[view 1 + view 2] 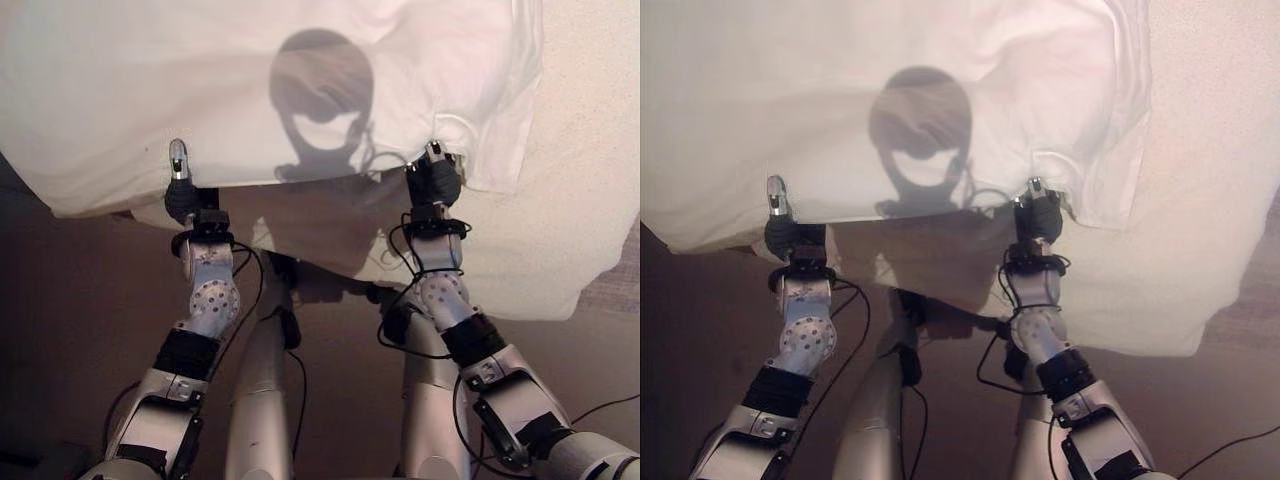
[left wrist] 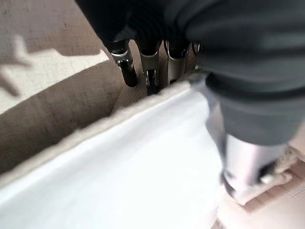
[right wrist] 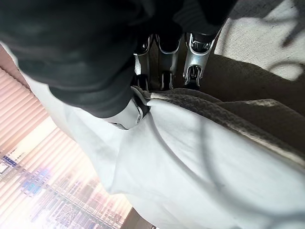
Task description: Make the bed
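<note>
The smooth plain white cloth sheet [image 1: 250, 90] fills the view from nine to two o'clock, unpatterned, with a grey shadow across its middle. Its hem reads as a cream, finely woven band in the wrist views. The textured cream-white cover of the bed [image 1: 590, 160] runs from one to four o'clock, off-white with a faint grainy weave, turning tan-brown where shade falls under the sheet. The left hand [image 1: 180, 195] at nine o'clock and the right hand [image 1: 435, 180] at three o'clock are silver with dark tips and black ribbed covers. The floor [image 1: 70, 330] at seven o'clock is dull brown.
</note>
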Controlling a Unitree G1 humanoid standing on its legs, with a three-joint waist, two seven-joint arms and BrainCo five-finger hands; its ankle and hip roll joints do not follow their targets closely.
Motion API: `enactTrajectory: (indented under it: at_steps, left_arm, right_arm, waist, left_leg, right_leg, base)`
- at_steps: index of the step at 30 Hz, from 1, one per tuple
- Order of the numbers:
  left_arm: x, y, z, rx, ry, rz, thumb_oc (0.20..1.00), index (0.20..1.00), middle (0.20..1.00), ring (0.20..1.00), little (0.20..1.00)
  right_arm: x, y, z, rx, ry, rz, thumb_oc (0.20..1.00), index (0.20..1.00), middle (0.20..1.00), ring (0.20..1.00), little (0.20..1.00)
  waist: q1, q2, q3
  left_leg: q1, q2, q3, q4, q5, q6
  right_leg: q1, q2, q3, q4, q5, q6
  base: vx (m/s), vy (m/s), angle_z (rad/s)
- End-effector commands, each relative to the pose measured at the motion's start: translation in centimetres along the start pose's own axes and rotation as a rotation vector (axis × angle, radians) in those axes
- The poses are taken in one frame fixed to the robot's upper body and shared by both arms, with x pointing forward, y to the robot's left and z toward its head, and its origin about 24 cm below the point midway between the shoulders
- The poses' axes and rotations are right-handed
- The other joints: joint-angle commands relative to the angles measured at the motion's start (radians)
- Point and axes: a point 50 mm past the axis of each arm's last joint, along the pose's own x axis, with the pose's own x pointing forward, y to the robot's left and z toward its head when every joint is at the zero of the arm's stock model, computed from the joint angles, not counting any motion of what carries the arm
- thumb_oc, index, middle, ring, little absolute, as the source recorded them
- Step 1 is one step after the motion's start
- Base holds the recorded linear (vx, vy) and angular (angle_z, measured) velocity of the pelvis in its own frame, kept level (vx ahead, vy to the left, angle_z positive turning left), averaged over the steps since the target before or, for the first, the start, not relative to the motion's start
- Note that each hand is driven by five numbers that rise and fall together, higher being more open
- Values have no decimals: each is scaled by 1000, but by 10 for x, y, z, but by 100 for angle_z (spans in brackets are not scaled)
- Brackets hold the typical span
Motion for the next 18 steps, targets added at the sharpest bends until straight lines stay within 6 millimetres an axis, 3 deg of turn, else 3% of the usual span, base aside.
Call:
enactTrajectory:
  at_steps: [1,11,18]
  left_arm:
    - [14,-5,62,39,-299,-49,200,200,200,200,200]
    - [8,9,66,55,-304,-33,200,200,200,200,200]
    - [2,26,68,73,-292,-21,200,200,200,200,200]
  right_arm:
    - [-4,-16,50,-61,-164,7,200,200,200,200,200]
    - [-12,-33,48,-76,-145,-45,200,200,200,200,200]
    - [-28,-62,53,-96,-139,-139,200,200,200,200,200]
  waist:
    - [12,38,-19]
    - [10,34,-19]
    - [10,16,-19]
  left_leg:
    - [50,26,28,160,-191,-52]
    - [117,19,34,130,-184,-54]
    - [269,-5,52,103,-197,-43]
  right_leg:
    - [0,-27,6,-111,209,92]
    - [61,-34,6,-137,224,100]
    - [199,-62,0,-164,260,128]
  base:
    - [0,0,0]
    - [-5,11,0]
    - [13,68,3]
